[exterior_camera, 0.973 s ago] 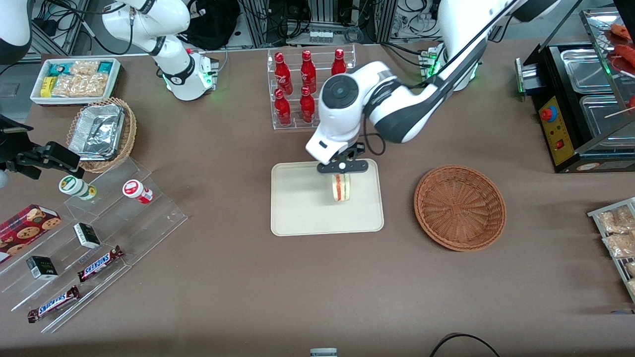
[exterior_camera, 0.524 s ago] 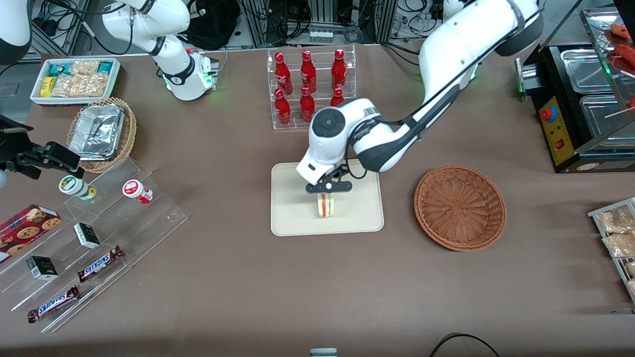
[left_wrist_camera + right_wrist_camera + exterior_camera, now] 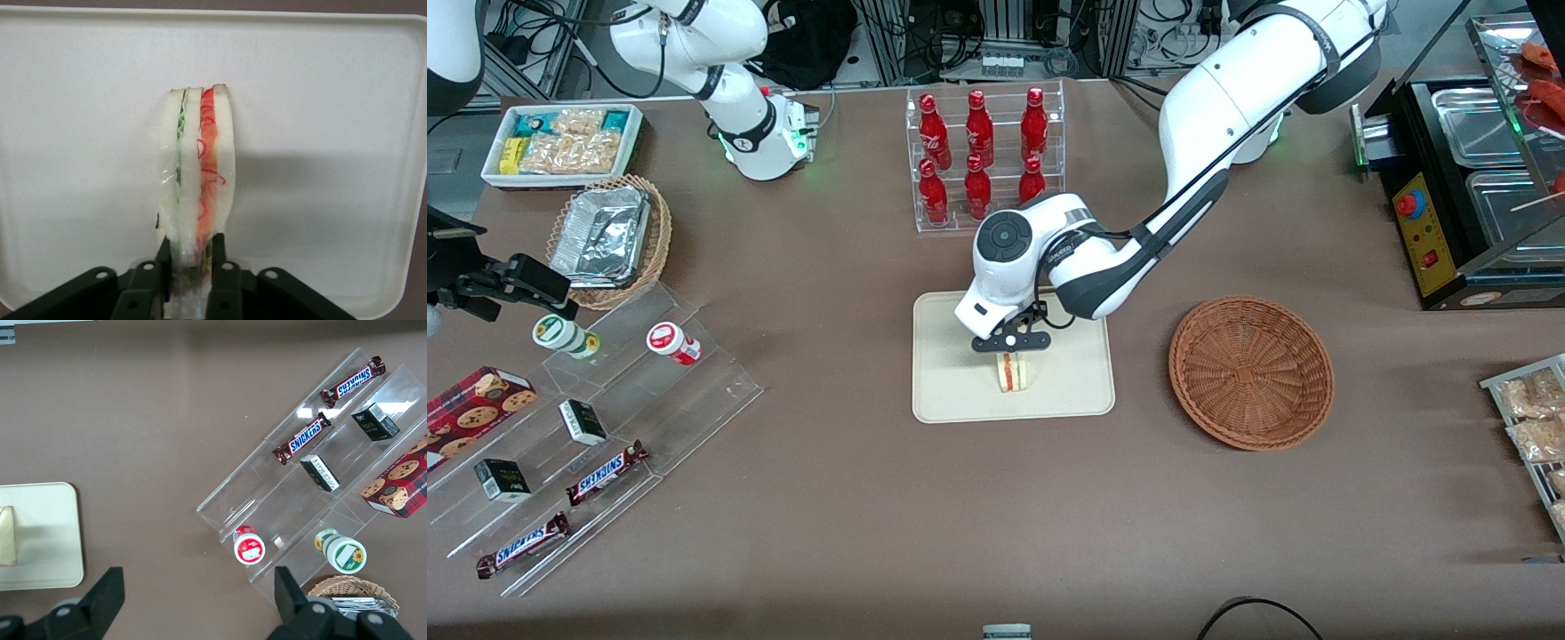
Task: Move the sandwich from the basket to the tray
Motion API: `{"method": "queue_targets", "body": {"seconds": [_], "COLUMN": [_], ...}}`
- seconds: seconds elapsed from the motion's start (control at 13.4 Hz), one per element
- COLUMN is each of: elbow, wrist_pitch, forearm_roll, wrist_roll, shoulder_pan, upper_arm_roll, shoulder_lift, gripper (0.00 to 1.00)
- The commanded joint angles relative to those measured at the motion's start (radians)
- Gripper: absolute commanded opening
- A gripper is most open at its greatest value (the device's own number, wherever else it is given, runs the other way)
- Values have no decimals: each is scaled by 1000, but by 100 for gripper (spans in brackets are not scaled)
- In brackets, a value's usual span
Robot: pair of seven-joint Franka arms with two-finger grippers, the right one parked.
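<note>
Brown tabletop, centre frame: gripper (image 3: 1011,348) pinches the sandwich (image 3: 1012,372) upright over the tray (image 3: 951,373); release now and you risk it toppling.

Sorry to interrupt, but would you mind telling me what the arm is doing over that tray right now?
The working arm's gripper is shut on the sandwich and holds it upright over the cream tray, low enough that it looks about to be set down; the wrist view shows the fingers pinching one end of the wedge. The reddish-brown wicker basket sits empty beside the tray, toward the working arm's end of the table. The sandwich is not yet released.
</note>
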Motion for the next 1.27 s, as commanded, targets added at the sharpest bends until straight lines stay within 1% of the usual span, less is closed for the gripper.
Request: {"method": "queue_targets", "body": {"seconds": [0.0, 0.15, 0.3, 0.37, 0.45, 0.6, 0.75, 0.82, 1.05, 1.12, 1.2], "elbow": [20, 18, 23, 21, 21, 20, 20, 20, 18, 16, 15], "wrist_pitch": [-9, -27, -81, -104, -142, -178, -233, -286, -421, -443, -475], "forearm_roll": [11, -2, -64, -81, -103, -173, -213, -228, -232, -233, -251], "wrist_roll": [-27, -30, -69, -73, -75, -90, -87, -81, -72, -51, 16], "shoulder_pan": [-8, -5, -5, -3, -3, -5, -5, -5, -3, -3, -2], "upper_arm_roll": [11, 10, 11, 14, 39, 108, 192, 221, 321, 355, 387], "shoulder_lift": [-8, -65, -146, -192, -239, -348, -454, -497, -600, -626, -649], "gripper": [99, 99, 99, 99, 99, 99, 100, 100, 100, 100, 100]}}
